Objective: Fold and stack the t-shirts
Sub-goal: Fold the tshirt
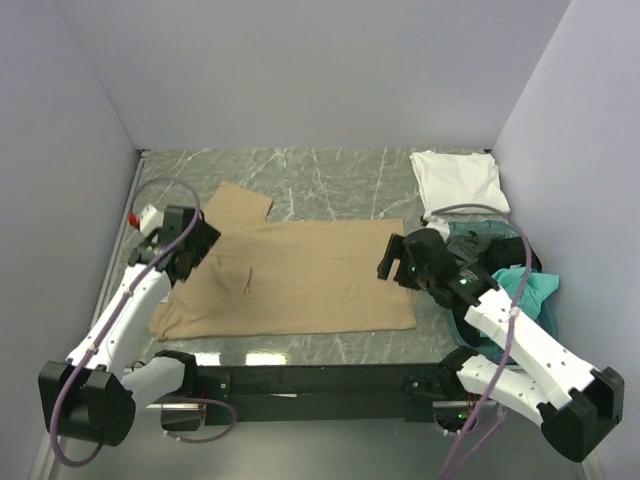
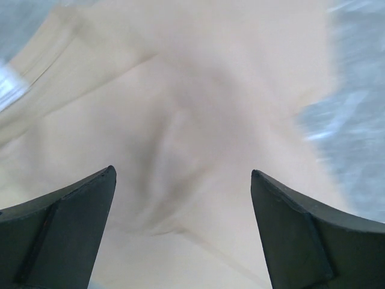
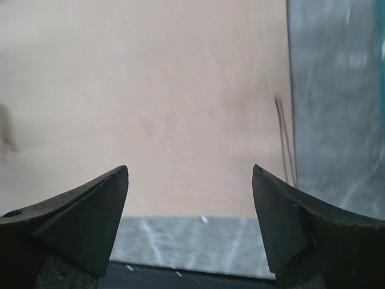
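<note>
While both claws stand spread with nothing between them, the tan t-shirt (image 1: 300, 275) lies flat at the centre of the overhead frame on the marble table (image 1: 330, 175). Its long axis runs left to right, with the hem at the right, the shoulders at the left and one sleeve pointing to the upper left. The left gripper (image 1: 200, 250) is over the shoulder end and the right gripper (image 1: 390, 262) over the hem edge. A white t-shirt (image 1: 458, 180) sits folded at the upper right, and a teal t-shirt (image 1: 525, 290) is bunched below it.
</note>
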Tool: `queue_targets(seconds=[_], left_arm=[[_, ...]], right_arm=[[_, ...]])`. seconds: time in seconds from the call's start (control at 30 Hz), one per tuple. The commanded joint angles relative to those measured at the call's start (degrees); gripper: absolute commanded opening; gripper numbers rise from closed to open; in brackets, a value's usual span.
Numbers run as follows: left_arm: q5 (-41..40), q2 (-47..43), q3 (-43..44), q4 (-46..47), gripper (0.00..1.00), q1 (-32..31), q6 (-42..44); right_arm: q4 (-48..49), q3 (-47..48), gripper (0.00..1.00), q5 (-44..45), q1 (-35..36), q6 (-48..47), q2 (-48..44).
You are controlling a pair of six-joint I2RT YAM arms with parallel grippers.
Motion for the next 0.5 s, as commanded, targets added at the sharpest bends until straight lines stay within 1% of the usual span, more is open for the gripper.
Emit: queue_targets(seconds=[0.0, 0.03, 0.07, 0.1, 0.17, 0.2, 0.23, 0.27, 0.3, 0.33, 0.37, 0.4, 0.43, 0.47], left_arm=[[-1.09, 5.90, 11.75, 4.06, 0.99, -0.09, 4.61], [-1.18, 7.76, 14.23, 4.15, 0.99, -0.09, 6.45], [-1.53, 9.78, 16.61, 4.15, 1.00, 0.00, 6.99], [-2.49, 13.89, 20.98, 4.76, 1.00, 0.09, 8.30], [-2.41, 18.13, 24.96, 5.90, 0.99, 0.52, 10.41], [-1.89, 22.76, 28.98, 6.95, 0.99, 1.40, 12.25], [-1.88, 25.33, 31.46, 6.62, 0.99, 2.02, 12.97], [-1.19, 30.40, 33.92, 6.79, 1.00, 3.33, 13.32], [0.21, 32.98, 38.29, 7.75, 0.99, 3.86, 14.54], [3.01, 35.61, 40.60, 8.89, 0.99, 4.39, 16.82], [3.56, 38.42, 43.32, 7.68, 0.99, 4.92, 17.27], [3.83, 44.28, 49.35, 6.80, 0.99, 5.53, 17.71], [4.44, 47.38, 52.54, 5.92, 0.99, 5.80, 19.28], [4.10, 50.46, 55.88, 2.95, 0.99, 6.06, 19.56]], right_arm=[[2.71, 5.66, 0.91, 8.58, 0.25, -2.41, -3.06], [3.23, 7.15, 0.92, 9.73, 0.25, -2.50, -3.42], [4.54, 7.68, 0.97, 11.31, 0.34, -2.41, -3.68], [5.34, 7.95, 0.98, 12.63, 0.25, -2.33, -4.12], [7.44, 8.39, 1.00, 16.15, 0.17, -2.50, -4.56], [8.07, 8.39, 1.00, 17.03, 0.25, -2.68, -4.91], [8.68, 8.22, 1.00, 18.87, 0.25, -2.59, -5.00], [10.08, 8.04, 1.00, 19.58, 0.25, -2.59, -5.09], [10.70, 7.78, 1.00, 20.37, 0.25, -2.42, -5.26], [11.32, 7.34, 1.00, 20.73, 0.08, -2.59, -5.00], [12.02, 7.08, 1.00, 21.51, 0.17, -2.59, -4.83], [11.77, 7.07, 1.00, 21.96, 0.08, -1.02, -4.48], [11.24, 6.90, 1.00, 22.22, -0.10, -0.31, -4.13], [10.97, 6.64, 1.00, 22.05, -0.27, -0.04, -3.78]])
